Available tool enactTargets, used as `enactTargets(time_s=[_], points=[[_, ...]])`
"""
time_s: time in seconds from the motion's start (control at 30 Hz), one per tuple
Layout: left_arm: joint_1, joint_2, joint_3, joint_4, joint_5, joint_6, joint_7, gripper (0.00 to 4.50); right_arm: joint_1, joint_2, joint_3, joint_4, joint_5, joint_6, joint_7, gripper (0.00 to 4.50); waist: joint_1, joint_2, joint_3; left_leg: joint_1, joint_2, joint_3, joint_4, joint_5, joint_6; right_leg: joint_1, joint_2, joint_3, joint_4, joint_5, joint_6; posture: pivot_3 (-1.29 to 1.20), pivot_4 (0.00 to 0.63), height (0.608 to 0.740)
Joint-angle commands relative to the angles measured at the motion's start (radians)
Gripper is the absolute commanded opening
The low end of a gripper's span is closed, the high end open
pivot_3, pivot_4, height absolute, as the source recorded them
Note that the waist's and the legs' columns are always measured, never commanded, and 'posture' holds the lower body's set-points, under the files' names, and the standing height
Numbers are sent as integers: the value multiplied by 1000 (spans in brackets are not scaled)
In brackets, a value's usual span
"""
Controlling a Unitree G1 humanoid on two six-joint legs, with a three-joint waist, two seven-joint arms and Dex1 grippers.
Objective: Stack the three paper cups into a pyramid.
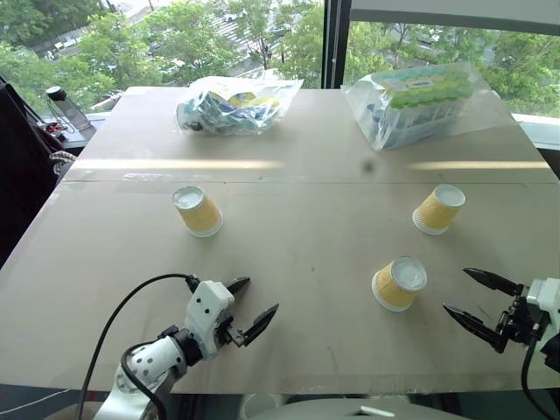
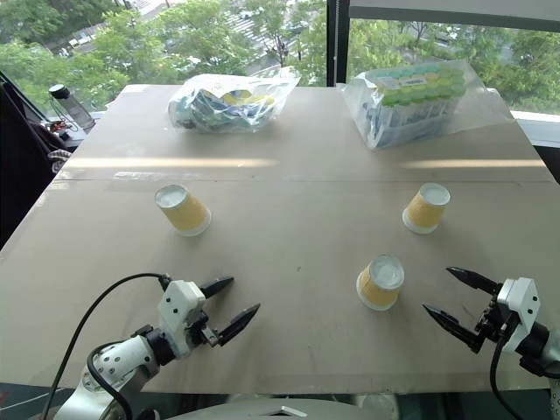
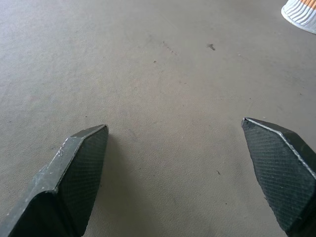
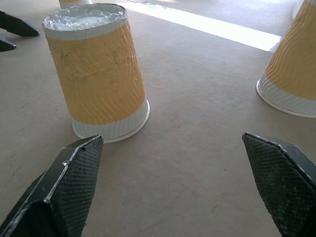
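Three cups upside down on the table, apart, both grippers empty.

Each cup stands upright on its rim, base up: left cup (image 1: 199, 211) centre-left, middle cup (image 1: 399, 283) lower right, right cup (image 1: 438, 209) above it. The left gripper (image 1: 249, 308), jaws spread wide, sits lower left, well apart from all; the right gripper (image 1: 479, 304), also wide open, is just beside the middle cup. Two bags (image 1: 237, 104) lie on the tan table (image 1: 297, 236) by the windows.

Yellow-orange ribbed cups (image 1: 399, 283), white rims
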Motion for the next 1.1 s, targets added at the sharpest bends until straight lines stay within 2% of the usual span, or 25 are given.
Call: enactTargets(time_s=[0.03, 0.3, 0.6, 0.8, 1.1], points=[[6, 8, -10, -6, -2, -11, -22, 4439, 9, -8, -6, -1, -10, -34, 17, 4500, 0, 0, 0, 0, 0, 0, 0, 0, 0, 0, 0, 0, 0, 0, 0, 0, 150, 740], [-18, 16, 6, 18, -25, -40, -76, 4439, 14, -20, -16, 50, 0, -65, 74, 4500, 1, -2, 2, 0, 0, 0, 0, 0, 0, 0, 0, 0, 0, 0, 0, 0, 150, 740], [-58, 20, 44, 62, -48, -51, -100, 4439, 11, -17, 0, -2, -15, -33, 26, 4500, 1, -2, 2, 0, 0, 0, 0, 0, 0, 0, 0, -1, -1, 0, 0, 0, 150, 740], [-105, 119, 73, 50, -111, -28, -227, 4439, 38, -22, 10, -116, 17, 64, -23, 4500, 5, -2, 2, -1, 0, -1, 0, 0, 0, 0, 0, -1, 0, 0, 0, 0, 150, 740], [-256, 395, 165, -12, -435, 66, -679, 4439, -68, -7, 125, -271, 10, 145, -93, 4500, 4, -3, 7, -1, 1, 0, 0, 0, 0, 0, 0, -2, -1, 1, -2, 0, 150, 740]])
